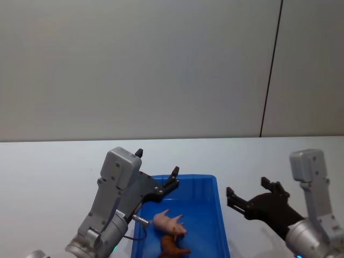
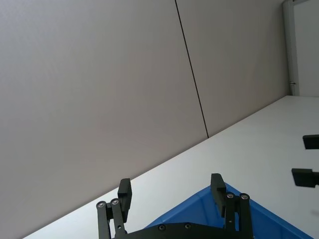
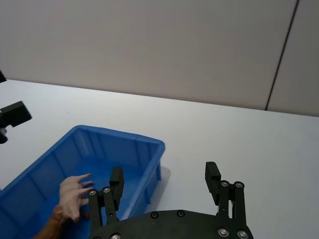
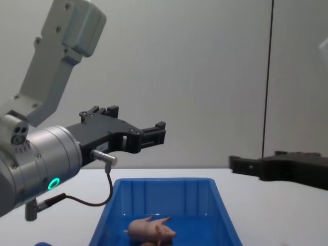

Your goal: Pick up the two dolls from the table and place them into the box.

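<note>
The blue box point(image 1: 217, 215) sits on the white table point(image 1: 54, 161) just in front of me. Both dolls lie inside it: the pale pink pig point(image 1: 169, 222) on its side, and the reddish-brown one point(image 1: 173, 246) right beside it, nearer to me. My left gripper point(image 1: 157, 163) hovers open above the box's left rear corner, holding nothing. My right gripper point(image 1: 247, 188) hangs open over the table just right of the box, also empty. The right wrist view shows the pink doll point(image 3: 74, 191) and the brown doll point(image 3: 50, 226) in the box point(image 3: 119, 135). In the chest view the pink doll point(image 4: 151, 228) rests on the box floor.
A plain grey wall with one dark vertical seam point(image 1: 271, 70) stands behind the table. White tabletop stretches to the left, right and rear of the box.
</note>
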